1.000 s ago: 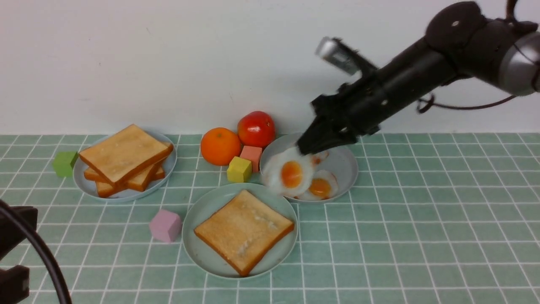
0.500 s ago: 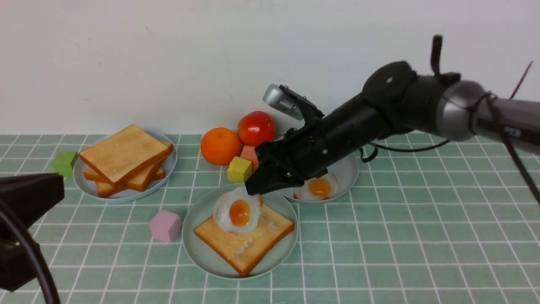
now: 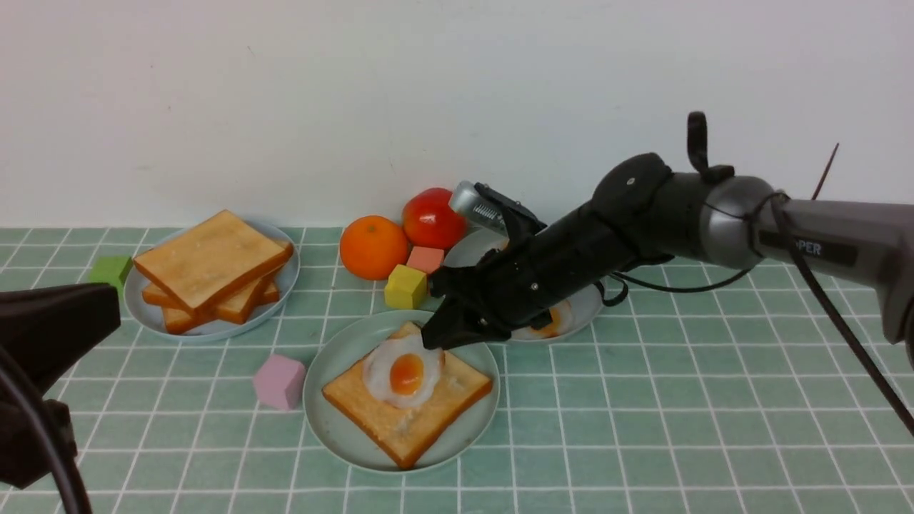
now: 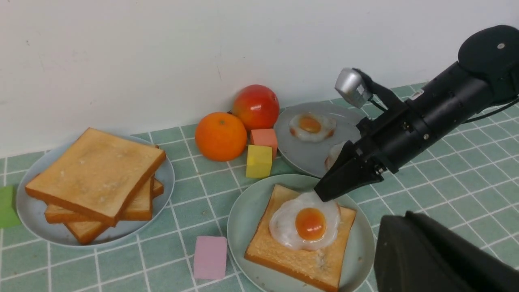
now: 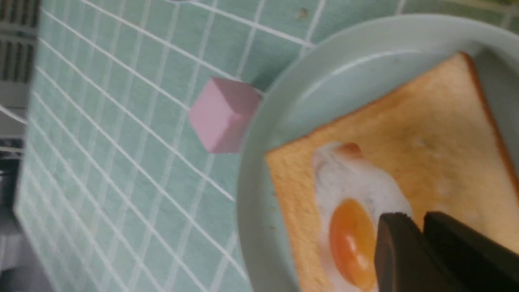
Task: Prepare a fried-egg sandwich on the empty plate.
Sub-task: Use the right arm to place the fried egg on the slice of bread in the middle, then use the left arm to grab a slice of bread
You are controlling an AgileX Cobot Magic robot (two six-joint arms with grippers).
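The green-tiled tabletop (image 3: 643, 428) lies bare in front of and to the right of the mint-green plate (image 3: 325, 421). The right arm (image 3: 643, 214) reaches in from that plate's right, crossing above the grey-blue egg plate (image 3: 585, 303) just behind-right of it. A toast pile (image 3: 211, 260) sits well behind-left. On the mint-green plate a toast slice (image 3: 400, 421) lies flat, with the fried egg (image 3: 403, 371) on top. The right pincer (image 3: 432, 341) touches the egg's back rim, its fingers a slit apart; whether it grips the white cannot be told. The left pincer (image 4: 425, 251) is closed, front-left of the plate. An orange (image 3: 373, 246), tomato (image 3: 430, 218), yellow cube (image 3: 405, 285) and salmon cube (image 3: 426, 258) crowd the plate's back rim; a pink cube (image 3: 280, 382) sits just beside its left rim.
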